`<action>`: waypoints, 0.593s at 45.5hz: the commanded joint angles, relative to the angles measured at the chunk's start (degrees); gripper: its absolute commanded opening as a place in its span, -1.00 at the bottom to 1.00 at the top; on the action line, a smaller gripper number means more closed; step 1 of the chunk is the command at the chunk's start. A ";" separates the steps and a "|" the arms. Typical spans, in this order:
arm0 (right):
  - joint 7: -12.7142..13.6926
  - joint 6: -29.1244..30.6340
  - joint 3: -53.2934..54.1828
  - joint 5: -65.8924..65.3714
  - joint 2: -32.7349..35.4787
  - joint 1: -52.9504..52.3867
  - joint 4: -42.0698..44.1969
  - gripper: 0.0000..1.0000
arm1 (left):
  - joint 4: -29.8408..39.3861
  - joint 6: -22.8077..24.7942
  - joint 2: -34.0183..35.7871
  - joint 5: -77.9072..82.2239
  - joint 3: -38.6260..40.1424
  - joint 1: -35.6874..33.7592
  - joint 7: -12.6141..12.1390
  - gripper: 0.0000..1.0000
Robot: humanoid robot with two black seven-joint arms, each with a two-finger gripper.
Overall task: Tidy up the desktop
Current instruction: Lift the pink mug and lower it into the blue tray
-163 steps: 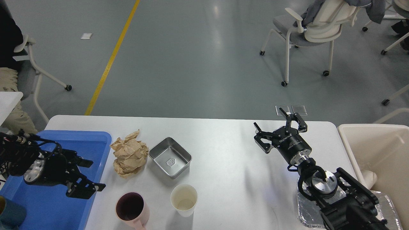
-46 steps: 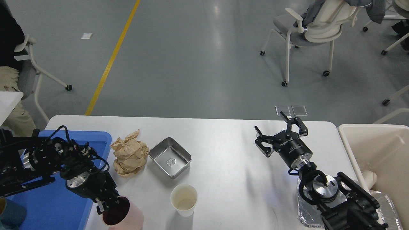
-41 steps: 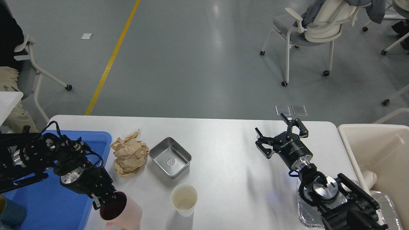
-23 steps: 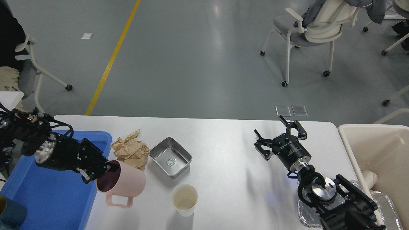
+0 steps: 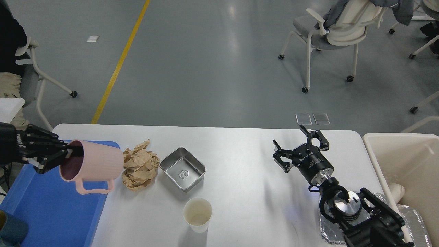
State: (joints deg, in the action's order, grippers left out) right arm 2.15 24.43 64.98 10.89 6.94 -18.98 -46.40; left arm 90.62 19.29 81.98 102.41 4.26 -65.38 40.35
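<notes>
The white desktop [image 5: 240, 192] fills the lower view. My left gripper [image 5: 65, 156] is shut on the rim of a pink ribbed mug [image 5: 94, 166]. It holds the mug tilted on its side, handle down, above the blue tray [image 5: 51, 212] at the left edge. Crumpled brown paper [image 5: 140, 168], a square metal tin [image 5: 182, 168] and a white paper cup [image 5: 197, 214] sit on the desktop. My right gripper [image 5: 298, 145] is open and empty above the desktop's far right part.
A cream bin [image 5: 408, 164] stands past the desktop's right edge. A foil tray [image 5: 327, 230] lies under my right arm at the front right. A teal cup [image 5: 10, 231] sits in the blue tray's near corner. Wheeled chairs [image 5: 329, 31] stand on the floor beyond.
My left gripper has lifted the pink mug from the desktop's front and carried it left and back, over the blue tray. The mug has tipped onto its side. The right arm has barely moved.
</notes>
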 commanded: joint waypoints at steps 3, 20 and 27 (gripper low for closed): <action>0.05 0.00 0.06 0.01 0.00 -0.09 -0.09 1.00 | -0.18 -0.30 6.26 -0.02 0.48 -0.19 0.87 -0.95; 0.05 0.00 0.06 0.01 0.00 -0.35 -0.18 1.00 | -1.06 -7.76 12.86 12.89 -2.33 4.29 2.19 -0.94; 0.05 0.09 0.06 0.01 0.09 -0.26 -0.18 1.00 | -2.37 -13.74 12.77 18.43 -2.86 9.39 2.10 -0.94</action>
State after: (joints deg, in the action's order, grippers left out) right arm 2.20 24.43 65.04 10.91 6.95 -19.33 -46.59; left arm 89.42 9.51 94.74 116.53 1.72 -59.70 42.52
